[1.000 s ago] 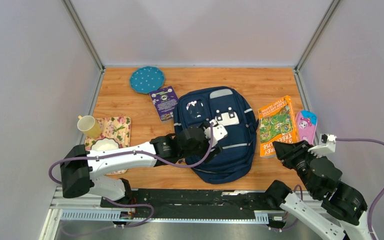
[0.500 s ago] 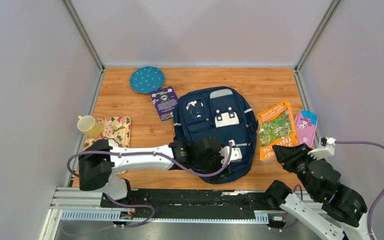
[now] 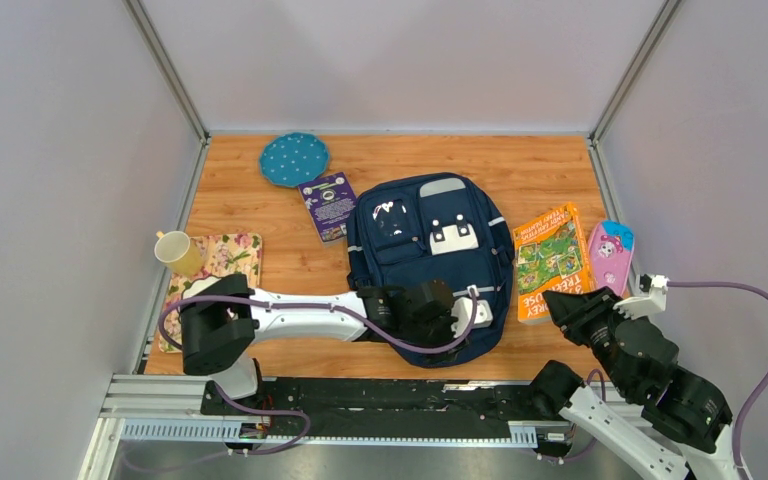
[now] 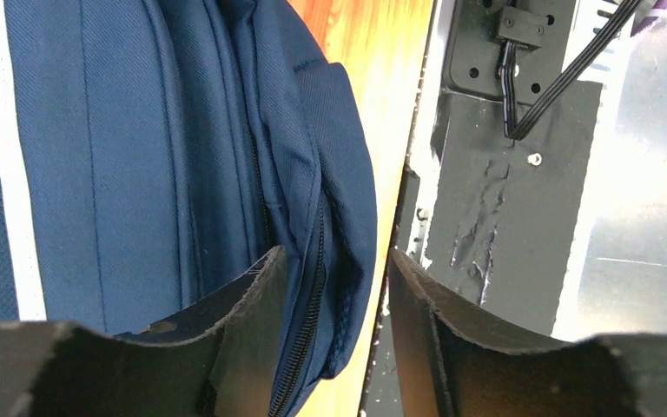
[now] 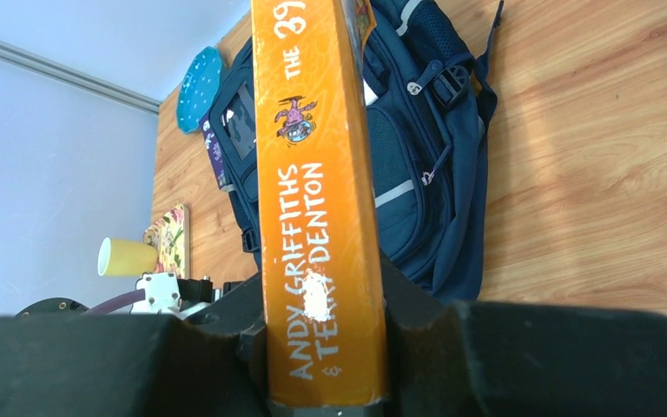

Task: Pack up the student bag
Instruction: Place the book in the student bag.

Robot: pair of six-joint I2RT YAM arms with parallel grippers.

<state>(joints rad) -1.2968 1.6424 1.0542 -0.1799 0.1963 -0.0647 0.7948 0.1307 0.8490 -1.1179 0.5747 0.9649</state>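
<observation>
The student bag (image 3: 430, 250) lies flat mid-table, navy blue with a white patch on its front. My left gripper (image 3: 457, 318) is at the bag's near edge. In the left wrist view its jaws (image 4: 334, 313) stand apart astride the zippered edge fold of the bag (image 4: 139, 148), and the right finger (image 4: 417, 321) is clear of the fabric. My right gripper (image 3: 563, 305) is shut on the spine of an orange book (image 3: 550, 255) to the right of the bag. In the right wrist view the book (image 5: 313, 174) sits tight between the pads, with the bag (image 5: 425, 165) behind it.
A pink pencil case (image 3: 612, 252) lies by the right wall. A purple booklet (image 3: 329, 205) and a blue dotted plate (image 3: 294, 159) lie at the back left. A yellow mug (image 3: 177, 252) stands on a floral mat (image 3: 232, 258). The black rail (image 4: 504, 174) runs just past the table's near edge.
My left arm swept from the bag's front pocket down to its near edge, and its jaws narrowed. The right gripper with the book barely moved.
</observation>
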